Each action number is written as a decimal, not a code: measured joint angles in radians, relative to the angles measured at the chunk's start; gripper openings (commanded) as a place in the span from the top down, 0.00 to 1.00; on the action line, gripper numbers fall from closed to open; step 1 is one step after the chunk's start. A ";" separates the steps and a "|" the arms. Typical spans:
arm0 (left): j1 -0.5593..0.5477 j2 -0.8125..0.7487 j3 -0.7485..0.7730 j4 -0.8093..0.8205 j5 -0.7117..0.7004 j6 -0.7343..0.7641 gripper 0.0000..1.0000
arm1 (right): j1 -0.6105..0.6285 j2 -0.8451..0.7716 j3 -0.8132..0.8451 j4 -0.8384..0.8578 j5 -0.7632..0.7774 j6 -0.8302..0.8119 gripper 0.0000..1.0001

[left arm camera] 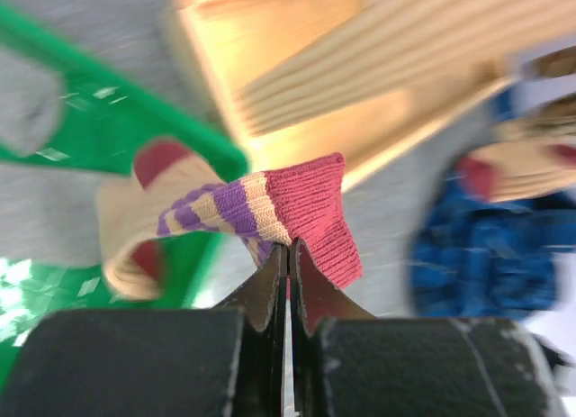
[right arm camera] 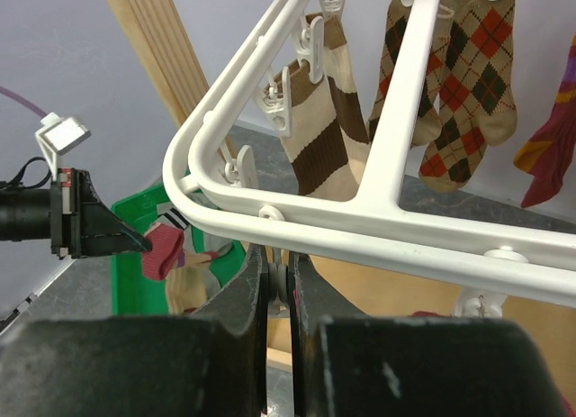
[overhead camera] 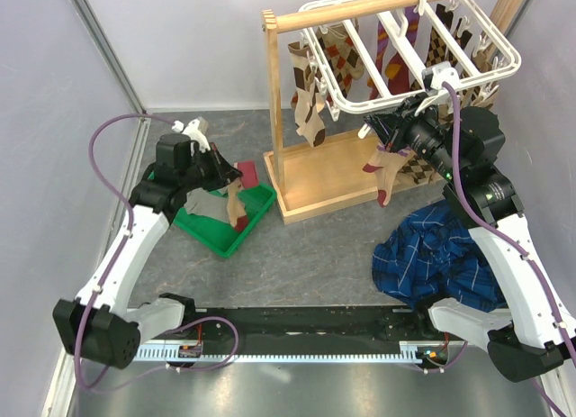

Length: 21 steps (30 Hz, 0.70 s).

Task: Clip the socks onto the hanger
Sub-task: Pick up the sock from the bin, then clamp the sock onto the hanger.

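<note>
Overhead view of a grey tabletop with two robot arms. On the left of the frame, the left gripper [left arm camera: 288, 251] has its fingers pressed together, pinching the maroon cuff of a tan sock [left arm camera: 270, 210] with purple stripes and a maroon toe. This sock dangles above the green tray [overhead camera: 236, 240] at centre left. A grey sock [overhead camera: 203, 203] lies in the tray. The left wrist view is blurred, so finer detail of the sock is unclear. At the upper right, the white grid hanger [right arm camera: 387, 221] hangs by its hook from the wooden rail stand [overhead camera: 328, 178], tilted, with its near edge lower. The right gripper [right arm camera: 280, 255] sits just under that near edge. Its fingers are almost together, nipping a small pale piece that appears to be a white clip [right arm camera: 281, 280]. A second tan sock with a maroon toe [overhead camera: 387, 169] hangs straight down just below this gripper, in front of the stand's base. Clipped along the hanger farther back are a brown-and-cream striped sock [right arm camera: 315, 138] and several argyle socks [right arm camera: 468, 75]. A crumpled blue plaid cloth [overhead camera: 441, 255] lies on the table at lower right, beside the right arm.
</note>
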<state>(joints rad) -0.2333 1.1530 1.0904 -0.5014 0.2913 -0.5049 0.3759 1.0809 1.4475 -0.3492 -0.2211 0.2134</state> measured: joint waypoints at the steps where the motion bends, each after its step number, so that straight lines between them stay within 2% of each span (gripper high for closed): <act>1: 0.000 -0.030 -0.020 0.034 0.018 -0.032 0.98 | 0.000 0.000 0.000 0.002 -0.002 0.003 0.90; 8: -0.022 -0.143 -0.118 0.262 0.113 -0.228 0.98 | 0.000 0.000 0.000 0.014 -0.014 0.026 0.91; 15: -0.171 -0.198 -0.175 0.529 0.103 -0.360 0.98 | 0.000 0.001 0.000 0.019 -0.018 0.047 0.91; 21: -0.301 -0.141 -0.181 0.746 0.077 -0.411 0.98 | 0.000 0.001 0.000 0.020 -0.018 0.061 0.90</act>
<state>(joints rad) -0.5343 1.0122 0.9092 0.2443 0.3683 -0.9157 0.3759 1.0817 1.4475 -0.3290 -0.2386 0.2741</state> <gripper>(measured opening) 0.026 0.107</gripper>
